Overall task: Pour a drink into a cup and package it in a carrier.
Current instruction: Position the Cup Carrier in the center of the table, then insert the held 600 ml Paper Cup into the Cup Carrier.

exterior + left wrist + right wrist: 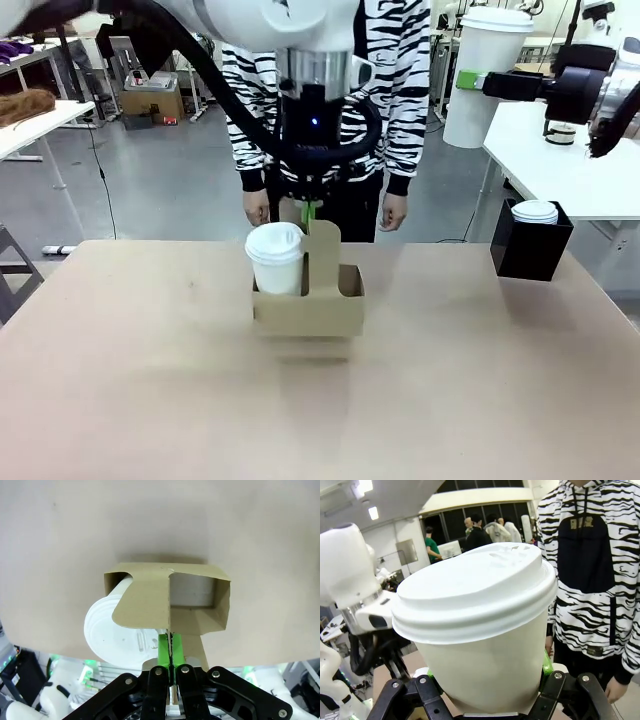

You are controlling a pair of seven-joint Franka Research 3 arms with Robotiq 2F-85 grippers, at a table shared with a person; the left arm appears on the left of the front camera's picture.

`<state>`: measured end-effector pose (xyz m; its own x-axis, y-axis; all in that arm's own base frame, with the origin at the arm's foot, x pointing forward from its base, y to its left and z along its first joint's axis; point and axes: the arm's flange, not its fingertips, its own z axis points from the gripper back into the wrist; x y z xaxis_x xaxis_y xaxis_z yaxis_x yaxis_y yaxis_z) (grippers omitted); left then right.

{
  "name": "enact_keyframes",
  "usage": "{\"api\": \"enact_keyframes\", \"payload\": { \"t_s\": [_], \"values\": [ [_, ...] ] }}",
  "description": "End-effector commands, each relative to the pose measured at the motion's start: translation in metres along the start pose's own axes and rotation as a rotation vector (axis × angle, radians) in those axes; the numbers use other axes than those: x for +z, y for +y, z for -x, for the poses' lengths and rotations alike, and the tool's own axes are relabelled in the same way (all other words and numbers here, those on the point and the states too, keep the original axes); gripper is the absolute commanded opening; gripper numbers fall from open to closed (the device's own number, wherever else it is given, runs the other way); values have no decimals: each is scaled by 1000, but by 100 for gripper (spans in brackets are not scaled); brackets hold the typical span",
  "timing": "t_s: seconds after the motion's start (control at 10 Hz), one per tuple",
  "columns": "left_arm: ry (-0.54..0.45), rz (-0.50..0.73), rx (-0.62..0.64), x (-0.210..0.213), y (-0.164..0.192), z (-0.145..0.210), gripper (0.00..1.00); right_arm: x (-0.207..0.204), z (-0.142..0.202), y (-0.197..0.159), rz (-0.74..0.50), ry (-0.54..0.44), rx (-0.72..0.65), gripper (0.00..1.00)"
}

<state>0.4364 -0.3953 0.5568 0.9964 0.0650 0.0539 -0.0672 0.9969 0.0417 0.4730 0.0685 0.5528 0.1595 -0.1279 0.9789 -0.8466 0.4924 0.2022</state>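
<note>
The brown cardboard carrier hangs just above the table, casting a shadow under it. My left gripper is shut on its upright handle tab, and its green pads pinch the tab. The white lidded cup stands in the carrier's left hole; from the left wrist its lid shows beside the carrier. At the upper right, my right gripper is shut on a second white lidded cup, which looms close in the right wrist view. The drink is out of view.
A black box topped with flat white lids stands at the table's far right. A person in a zebra-striped top stands at the far edge, hands hanging down. A white table is behind on the right.
</note>
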Motion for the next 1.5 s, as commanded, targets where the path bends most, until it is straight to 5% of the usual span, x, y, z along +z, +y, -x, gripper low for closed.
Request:
{"api": "enact_keyframes", "payload": {
  "t_s": [0.0,0.7,0.8,1.3,1.4],
  "values": [
    [-3,-1,6,-19,-4,4,2,-2,-3,0,-7,-10,17,80],
    [30,55,-21,-69,3,26,2,-2,-3,0,-7,-10,17,80],
    [0,29,55,-70,5,24,2,-2,-3,0,-7,-10,17,80],
    [16,26,-21,-60,-10,20,2,-2,-3,0,-7,-10,17,80],
    [10,35,-9,-57,-11,19,57,-2,-3,0,-7,-10,17,80]
  ]
}}
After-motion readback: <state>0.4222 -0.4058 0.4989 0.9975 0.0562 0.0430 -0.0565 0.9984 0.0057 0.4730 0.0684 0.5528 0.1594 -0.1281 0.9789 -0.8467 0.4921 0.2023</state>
